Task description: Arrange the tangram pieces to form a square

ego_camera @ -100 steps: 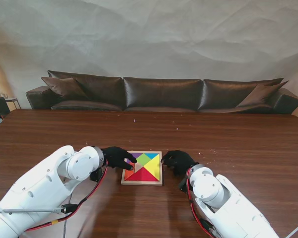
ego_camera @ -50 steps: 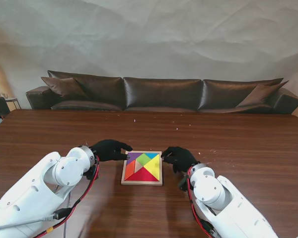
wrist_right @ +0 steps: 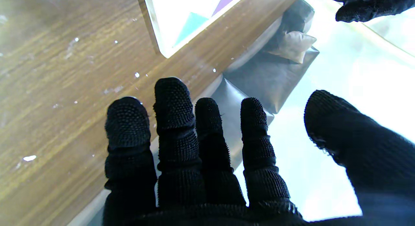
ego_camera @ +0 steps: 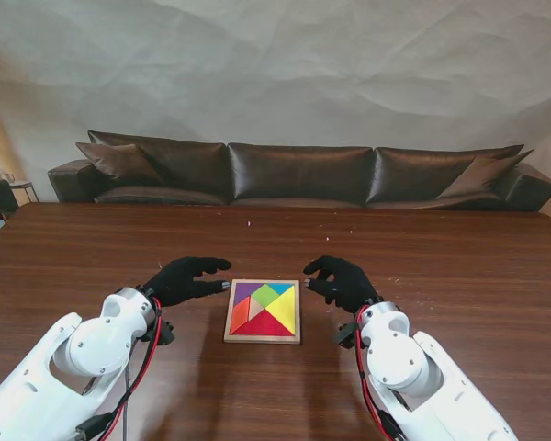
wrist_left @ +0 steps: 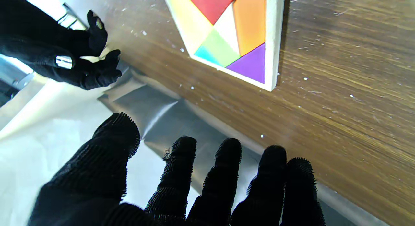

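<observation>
— What can go wrong from here?

— I think very little, but not nothing. The tangram pieces (ego_camera: 264, 308) lie inside the wooden tray (ego_camera: 262, 339) and they fill it as one coloured square, so I judge the task as done or nearly done. My left hand (ego_camera: 185, 277) is at about 9 o'clock from the tray and my right hand (ego_camera: 342, 281) at about 3 o'clock. Both are released, fingers apart, and they hold nothing. Neither one touches the tray.

— So where is the danger?

— The hands are near the tray edges. If one arm swings low toward the middle, a finger can catch the rim and push the tray, or tip a piece out of its place. The tray looks light and the table (ego_camera: 459, 266) looks smooth, so I expect it slides easily.

— And the surface, the room?

— The table is dark brown wood with visible grain and many small pale specks on it. At 12 o'clock, behind the far edge, stands a long dark leather sofa (ego_camera: 298, 173) with cushions. The wall behind is covered with a pale wrinkled sheet (ego_camera: 285, 73).
</observation>
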You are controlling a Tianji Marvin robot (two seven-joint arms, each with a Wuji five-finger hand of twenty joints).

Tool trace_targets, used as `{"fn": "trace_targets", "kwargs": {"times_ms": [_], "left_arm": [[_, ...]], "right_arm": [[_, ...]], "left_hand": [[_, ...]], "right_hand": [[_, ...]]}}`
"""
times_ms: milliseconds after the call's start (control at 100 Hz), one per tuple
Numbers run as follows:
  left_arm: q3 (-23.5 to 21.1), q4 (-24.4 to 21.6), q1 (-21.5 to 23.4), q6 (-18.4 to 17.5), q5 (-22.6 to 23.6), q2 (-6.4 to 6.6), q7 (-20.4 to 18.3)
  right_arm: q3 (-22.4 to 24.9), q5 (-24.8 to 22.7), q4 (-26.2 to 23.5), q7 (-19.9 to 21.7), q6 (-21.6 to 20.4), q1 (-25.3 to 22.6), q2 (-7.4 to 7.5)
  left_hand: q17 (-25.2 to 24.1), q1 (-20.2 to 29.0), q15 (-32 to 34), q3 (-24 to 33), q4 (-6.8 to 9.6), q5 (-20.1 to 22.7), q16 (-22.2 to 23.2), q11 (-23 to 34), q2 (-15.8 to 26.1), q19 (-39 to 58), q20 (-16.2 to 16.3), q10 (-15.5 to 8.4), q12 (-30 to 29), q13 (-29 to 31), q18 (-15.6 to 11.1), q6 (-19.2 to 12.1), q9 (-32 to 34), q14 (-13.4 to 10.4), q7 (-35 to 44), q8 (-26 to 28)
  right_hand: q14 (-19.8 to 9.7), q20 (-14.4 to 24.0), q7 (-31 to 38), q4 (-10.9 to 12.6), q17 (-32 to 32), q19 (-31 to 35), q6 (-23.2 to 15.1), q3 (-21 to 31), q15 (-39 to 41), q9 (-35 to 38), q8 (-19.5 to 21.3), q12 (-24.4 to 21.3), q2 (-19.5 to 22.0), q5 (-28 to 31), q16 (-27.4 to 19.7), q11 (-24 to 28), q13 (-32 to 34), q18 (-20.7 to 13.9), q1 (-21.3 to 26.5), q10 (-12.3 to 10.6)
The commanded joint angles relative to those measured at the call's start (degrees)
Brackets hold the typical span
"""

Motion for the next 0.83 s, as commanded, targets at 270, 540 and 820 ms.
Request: {"fn": "trace_targets", "kwargs": {"times_ms": [270,540,820], "left_arm": [[-1.56,-1.23,5.09,-2.95,-3.66,-2.22,6.52],[-2.74,-2.73,7.4,-3.7,-4.48,-2.79,9.09],[-3.18,-3.35,8.18,-3.43,-4.51,-2.97,9.94]], "right_arm": [[4.21,-3.91,-3.19,1.03,-8.82,-4.55,1.5],[5.43,-6.39,-3.91,-1.32,-13.19,-5.56,1.52],[5.82,-7.17,-4.35,-1.66,-13.93,-6.06,1.59]], "left_hand": [[2.68,-0.87,-2.87,-1.21,0.86,-2.72,-3.63,-1.23,-2.96,-15.8,-1.33,-0.41,-3.31,-3.95,1.84,3.32,-4.43,0.08,-1.34,1.85],[2.52,-0.61,-3.23,-2.55,1.0,-3.77,-3.8,-1.48,-2.16,-19.53,2.21,0.17,-3.49,-4.8,1.82,4.13,-5.3,0.58,-1.92,2.02],[1.78,-0.16,-3.4,-3.26,1.12,-3.9,-3.85,-1.57,-1.84,-20.25,2.85,0.32,-3.57,-5.13,1.73,4.03,-5.56,0.86,-2.01,2.07]], "right_hand": [[0.37,-2.75,-2.4,-1.04,-17.86,-12.54,-4.85,-3.86,-13.81,-5.95,0.84,-4.31,-5.33,-2.59,-5.87,-5.18,-7.92,2.19,-2.51,-3.57],[0.05,-2.9,-2.59,-1.16,-18.03,-13.77,-5.09,-3.91,-15.38,-5.44,1.12,-4.76,-6.15,-2.04,-6.48,-5.33,-8.03,2.24,-2.96,-3.61],[0.08,-2.9,-2.76,-1.11,-17.7,-14.3,-4.48,-3.56,-15.73,-4.71,1.28,-4.95,-5.87,-1.76,-6.54,-5.45,-7.44,2.33,-2.92,-3.42]]}}
